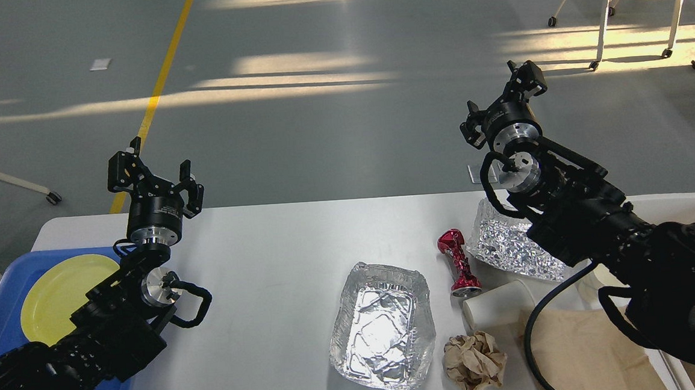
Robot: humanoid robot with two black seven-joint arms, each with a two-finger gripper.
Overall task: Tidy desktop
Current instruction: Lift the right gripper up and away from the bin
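Nearby, foil tray (383, 326) beside paper wad (474, 363).

You've got a smooth matt white desktop (278, 253), crinkled shiny foil tray (383, 325), glossy red metallic crushed can (459, 262), rough crumpled brown paper ball (473, 363), and a matt yellow plate (58, 291).

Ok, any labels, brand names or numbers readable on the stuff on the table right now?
None readable. The foil tray, the crushed red can, the white paper cup and the yellow plate show no legible text; any print on the can is too crumpled and small to make out.
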